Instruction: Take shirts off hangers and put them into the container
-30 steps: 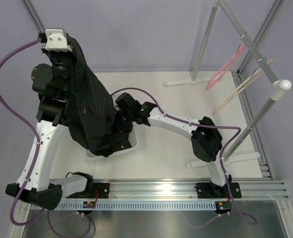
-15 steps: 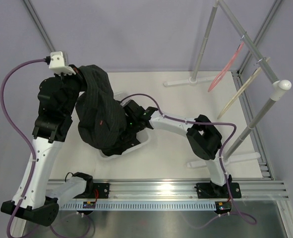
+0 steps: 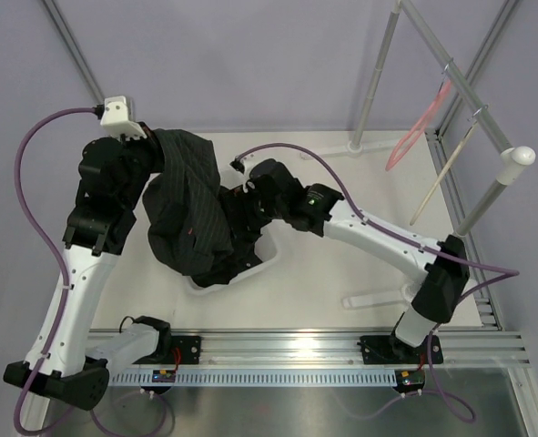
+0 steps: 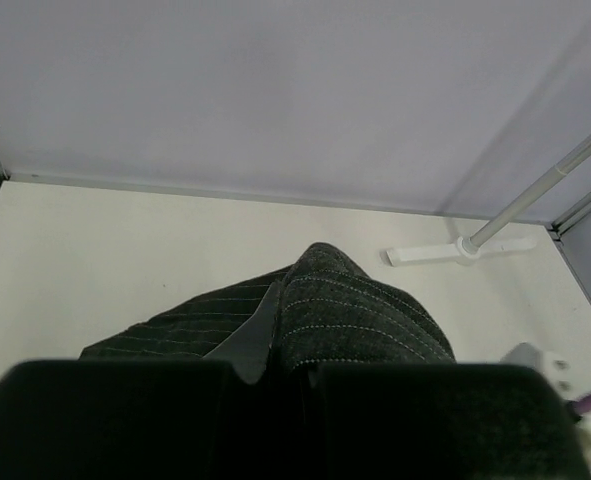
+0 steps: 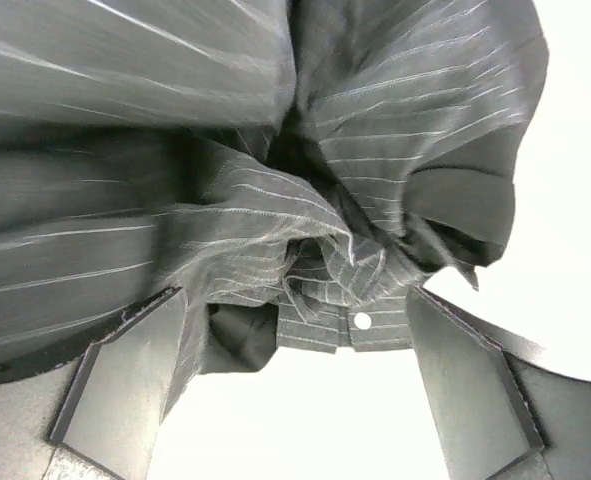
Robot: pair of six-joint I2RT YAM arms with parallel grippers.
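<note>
Pinstriped shirt (image 3: 191, 218) inside left end effector (image 4: 275, 375); just ahead of right end effector (image 5: 293, 300)

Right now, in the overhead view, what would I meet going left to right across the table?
Left arm → striped shirt → right arm's wrist → pink hanger → cream hanger → rack's white end cap.

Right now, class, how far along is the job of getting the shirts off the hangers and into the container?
Done: the pink hanger and cream hanger hang bare. In hand: left jaws shut on the pinstriped shirt, which drapes into the basket; right jaws open beside it. Left: drop it fully in.
</note>
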